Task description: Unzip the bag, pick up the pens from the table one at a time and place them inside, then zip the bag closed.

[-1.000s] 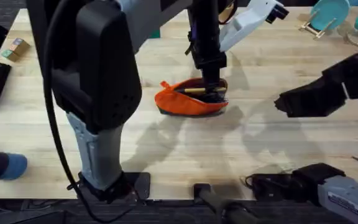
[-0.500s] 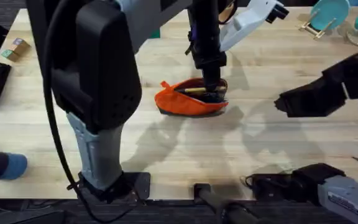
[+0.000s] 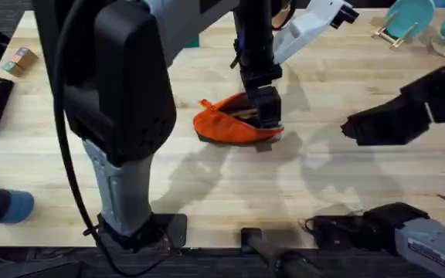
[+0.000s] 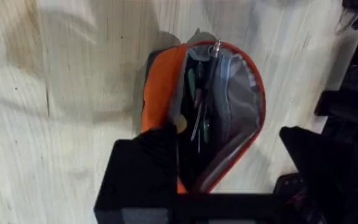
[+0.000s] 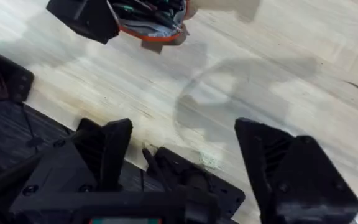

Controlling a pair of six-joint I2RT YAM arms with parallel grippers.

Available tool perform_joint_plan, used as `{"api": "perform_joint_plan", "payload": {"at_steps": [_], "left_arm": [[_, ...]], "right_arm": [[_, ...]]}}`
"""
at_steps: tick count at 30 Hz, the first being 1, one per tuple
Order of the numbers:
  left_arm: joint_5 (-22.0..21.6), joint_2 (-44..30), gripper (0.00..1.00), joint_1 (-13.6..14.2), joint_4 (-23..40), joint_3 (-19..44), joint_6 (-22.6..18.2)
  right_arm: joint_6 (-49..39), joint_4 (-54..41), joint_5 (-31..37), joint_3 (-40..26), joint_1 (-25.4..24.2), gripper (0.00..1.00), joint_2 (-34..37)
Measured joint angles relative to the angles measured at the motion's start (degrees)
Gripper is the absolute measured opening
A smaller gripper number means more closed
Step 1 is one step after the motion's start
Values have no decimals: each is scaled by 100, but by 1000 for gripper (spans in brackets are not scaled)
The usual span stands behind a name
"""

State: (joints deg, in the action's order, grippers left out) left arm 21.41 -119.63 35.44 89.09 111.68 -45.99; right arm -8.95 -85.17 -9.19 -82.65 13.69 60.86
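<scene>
Two tools share this surface (image 3: 207, 193), and only one is at the bag (image 3: 234, 122). The left tool (image 3: 266, 116) stands just right of the frame's centre in the overhead view, poised over the right end of the orange pouch, with the pouch's long axis running leftward from it toward a pointed end. In the left wrist view its fingers (image 4: 157, 155) straddle the pouch's near end, one finger hovering over the orange outer wall, the other standing off on the far side; we read this as spread wide rather than pinching anything. The right tool (image 3: 358, 127) hovers well apart at the right of the overhead frame, its fingers (image 5: 114, 140) parted around bare wood, holding nothing. So the left arm is clearly the nearer one.

The bag lies near the middle of the surface, mouth gaping, grey lining showing, with the zipper pull (image 4: 217, 46) at the far end from the left tool. The pens (image 4: 197, 106) lie inside along its length. We judge the loading done and the closing not yet begun; the pull would have to travel the whole length of the bag toward the left tool.
</scene>
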Motion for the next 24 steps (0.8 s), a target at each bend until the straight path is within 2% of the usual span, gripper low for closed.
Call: {"api": "perform_joint_plan", "payload": {"at_steps": [11,15,24], "left_arm": [[-95,42,995,0,60,146,466],[-313,392,995,0,-111,149,694],[-518,1400,996,0,-187,243,1150]], "right_arm": [[0,0,0,0,0,996,0],[0,0,0,0,0,996,0],[0,0,0,0,0,996,0]]}}
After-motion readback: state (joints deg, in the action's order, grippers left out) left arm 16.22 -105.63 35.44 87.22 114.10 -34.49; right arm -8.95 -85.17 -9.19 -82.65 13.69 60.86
